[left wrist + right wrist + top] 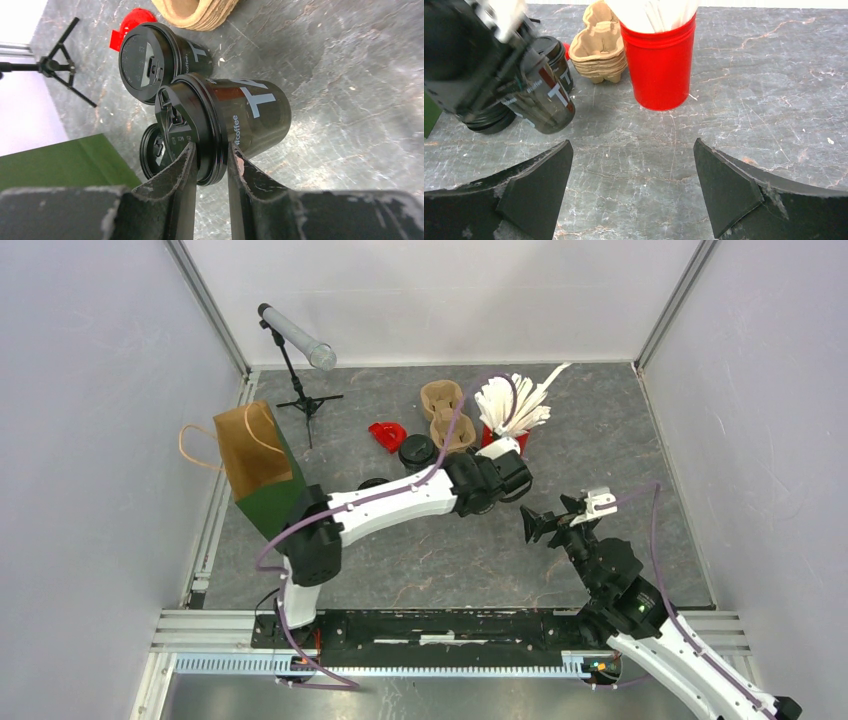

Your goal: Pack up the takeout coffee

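Note:
A black takeout coffee cup with a lid hangs tilted just above the table. My left gripper is shut on the rim of its lid, one finger on top and one under the rim. From the right wrist view the same cup leans to the left under the left gripper. Two more lidded cups stand on the table behind it. A paper bag, brown and green, stands open at the left. My right gripper hovers open and empty right of centre.
Stacked cardboard cup carriers lie at the back, beside a red cup full of white stirrers. A small red piece lies near the cups. A tripod with a tube stands at the back left.

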Available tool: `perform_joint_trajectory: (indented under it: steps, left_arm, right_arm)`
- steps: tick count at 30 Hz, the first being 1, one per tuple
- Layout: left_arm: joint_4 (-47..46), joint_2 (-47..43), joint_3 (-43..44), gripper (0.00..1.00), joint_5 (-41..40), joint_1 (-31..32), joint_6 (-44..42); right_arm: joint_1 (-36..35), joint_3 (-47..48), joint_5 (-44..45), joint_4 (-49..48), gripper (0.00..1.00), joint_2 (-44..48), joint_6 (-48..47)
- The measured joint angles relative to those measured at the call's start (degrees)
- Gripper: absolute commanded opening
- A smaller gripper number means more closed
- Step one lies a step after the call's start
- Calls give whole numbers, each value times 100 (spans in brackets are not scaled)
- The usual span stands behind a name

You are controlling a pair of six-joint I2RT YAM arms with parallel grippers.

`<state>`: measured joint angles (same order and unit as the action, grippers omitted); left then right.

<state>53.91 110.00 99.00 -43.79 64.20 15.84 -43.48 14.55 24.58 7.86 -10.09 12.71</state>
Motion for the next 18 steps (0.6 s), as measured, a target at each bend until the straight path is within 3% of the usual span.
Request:
perform_joint_trajectory:
  steps: [7, 18]
  left_arm:
    - [374, 752, 485, 23, -433, 87, -203]
    - [455, 1143, 861, 26, -564, 168, -442]
  right_arm:
    - [0, 87, 131, 116, 98, 166, -17]
    - [0, 175, 313, 236, 98, 459, -20]
